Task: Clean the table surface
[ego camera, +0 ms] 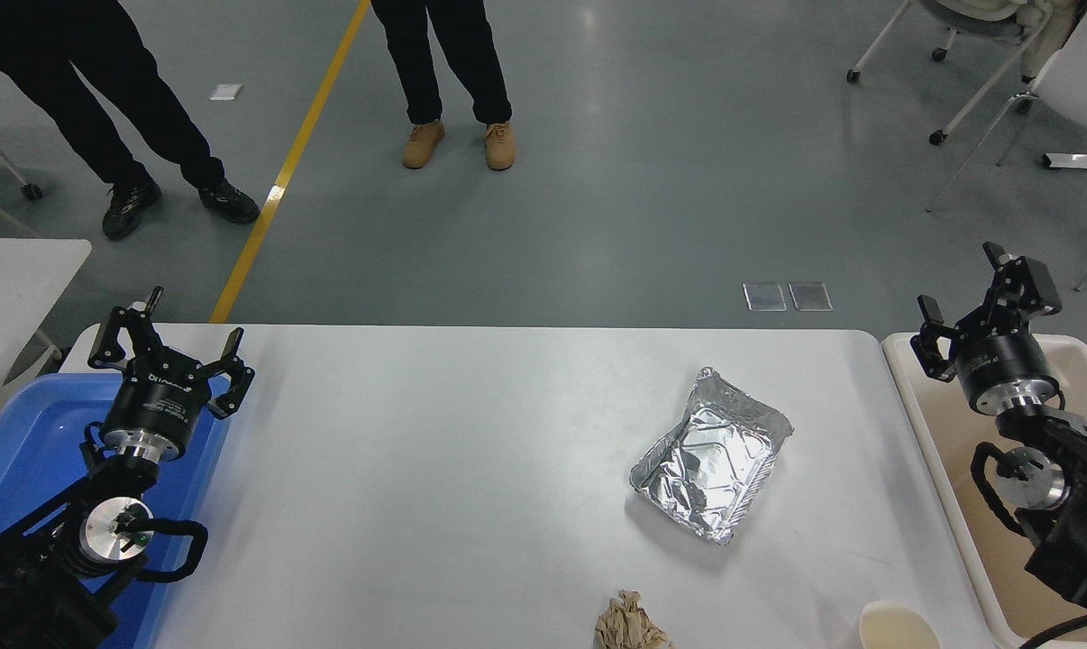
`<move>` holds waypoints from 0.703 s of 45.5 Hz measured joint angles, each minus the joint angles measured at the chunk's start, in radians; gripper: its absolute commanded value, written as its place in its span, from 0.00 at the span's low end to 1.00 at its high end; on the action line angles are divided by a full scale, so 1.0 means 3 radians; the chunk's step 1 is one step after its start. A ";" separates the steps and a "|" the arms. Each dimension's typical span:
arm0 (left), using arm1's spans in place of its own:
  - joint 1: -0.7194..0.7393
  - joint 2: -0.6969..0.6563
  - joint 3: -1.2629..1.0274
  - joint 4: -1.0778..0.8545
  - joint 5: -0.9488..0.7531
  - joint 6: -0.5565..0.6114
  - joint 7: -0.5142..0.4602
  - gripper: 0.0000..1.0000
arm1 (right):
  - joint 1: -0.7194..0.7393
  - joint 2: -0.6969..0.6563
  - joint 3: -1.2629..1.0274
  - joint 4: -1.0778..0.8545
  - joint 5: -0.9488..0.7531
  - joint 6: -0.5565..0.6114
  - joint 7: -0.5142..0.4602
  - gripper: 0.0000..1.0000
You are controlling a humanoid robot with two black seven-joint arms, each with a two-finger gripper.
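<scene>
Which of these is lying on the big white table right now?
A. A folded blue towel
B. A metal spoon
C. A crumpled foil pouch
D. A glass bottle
C: a crumpled aluminium foil pouch lies flat on the table surface, right of centre, with a wad of brown paper and a paper cup at the near edge; no bottle, towel or spoon shows.

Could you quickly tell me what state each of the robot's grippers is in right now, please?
Left gripper: open, empty, above the blue bin.
Right gripper: open, empty, above the beige bin.
</scene>
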 measured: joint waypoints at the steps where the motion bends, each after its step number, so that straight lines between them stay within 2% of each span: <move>1: 0.0000 0.0000 0.0000 0.0000 0.0000 0.0000 0.0000 0.99 | -0.0001 0.0000 0.0000 0.0000 0.0000 0.0000 0.0000 0.99; 32: 0.0000 0.0000 0.0000 0.0000 0.0000 0.0000 0.0000 0.99 | -0.0009 -0.0010 -0.0007 -0.0005 0.0000 0.0001 0.0000 0.99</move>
